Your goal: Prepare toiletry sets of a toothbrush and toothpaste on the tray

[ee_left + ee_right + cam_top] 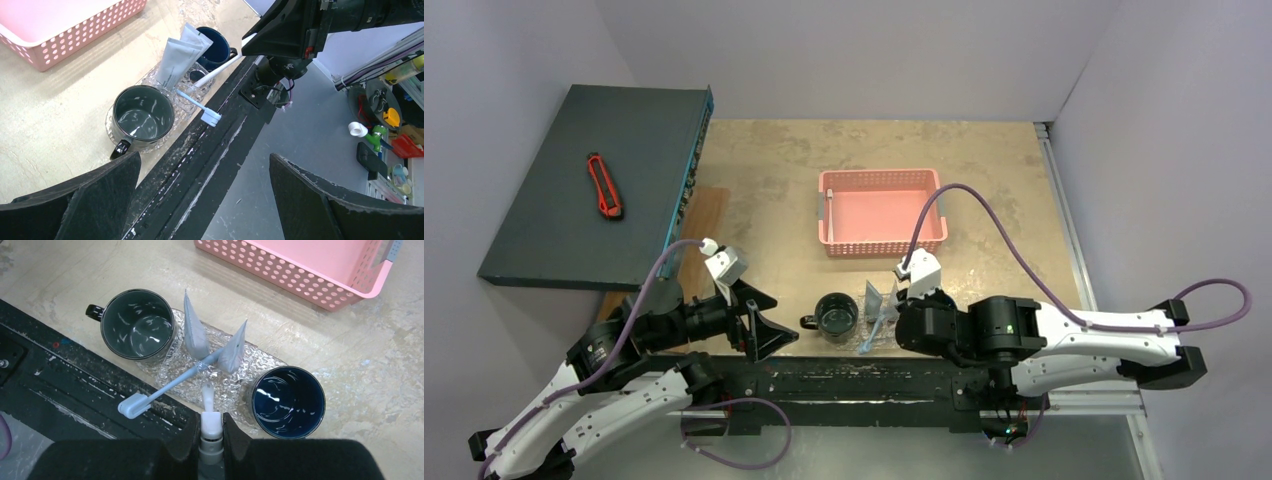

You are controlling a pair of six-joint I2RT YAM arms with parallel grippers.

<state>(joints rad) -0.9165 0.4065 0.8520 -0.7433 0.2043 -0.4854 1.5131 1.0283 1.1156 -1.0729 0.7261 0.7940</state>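
- Top external view: the left claw (780, 320) stands with its jaws wide and grips nothing. It sits near the black rail (844, 378) at the near edge of the counter (764, 200), just left of the green mug (834, 316).
- Right wrist view: the right claw (210, 422) is narrow, clamped on the head end of a white toothbrush (207, 392). The free end of this toothbrush points over the tray (237, 380).
- The tray lies on the counter between the rail and the pink basket (300, 275).
- The green mug sits at one end of the tray and the blue mug (287, 400) at the other. Both are upright.
- Two grey tubes (192, 332) sit between the mugs, with their flat crimped ends toward the basket. Their caps are hidden.
- A blue toothbrush (170, 385) lies slanted across the tray. Its handle end is between the tubes and its head is over the rail.
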